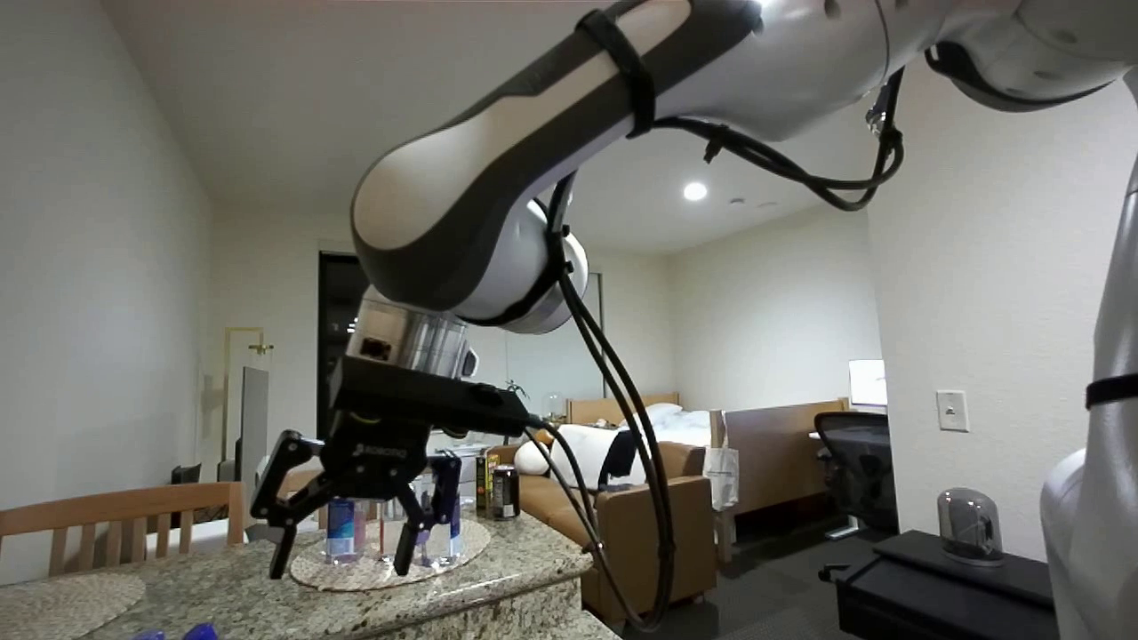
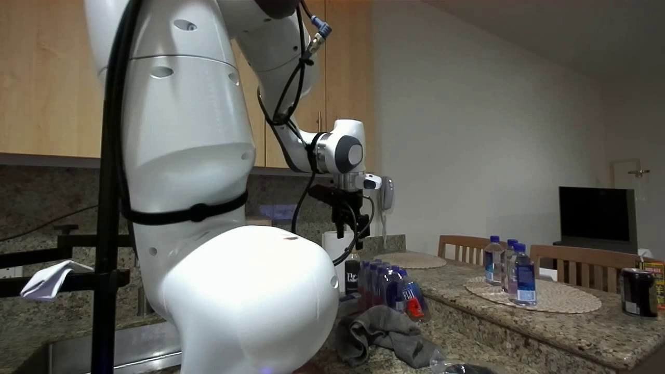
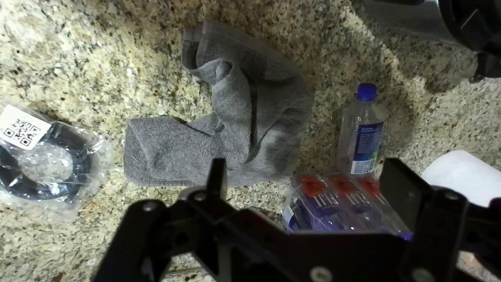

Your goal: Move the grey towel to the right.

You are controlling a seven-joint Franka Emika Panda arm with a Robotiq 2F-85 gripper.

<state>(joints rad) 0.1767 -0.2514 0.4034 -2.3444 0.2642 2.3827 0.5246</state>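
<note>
The grey towel point(image 3: 231, 129) lies crumpled and folded on the granite counter, in the upper middle of the wrist view. In an exterior view the towel point(image 2: 384, 332) lies in front of the wrapped bottles, next to the arm's white base part. The remaining exterior view does not show it. My gripper point(image 3: 305, 168) is open, with its two fingers wide apart and nothing between them. It hangs above the counter, apart from the towel, pointing down. The gripper also shows in both exterior views point(image 1: 340, 569) point(image 2: 350, 240).
A wrapped pack of bottles point(image 3: 336, 203) sits beside the towel, with a single blue-capped bottle point(image 3: 362, 137) nearby. A bagged black coil point(image 3: 43, 156) lies on the towel's other side. A raised counter point(image 2: 524, 332) carries bottles, placemats and a can point(image 2: 638, 292).
</note>
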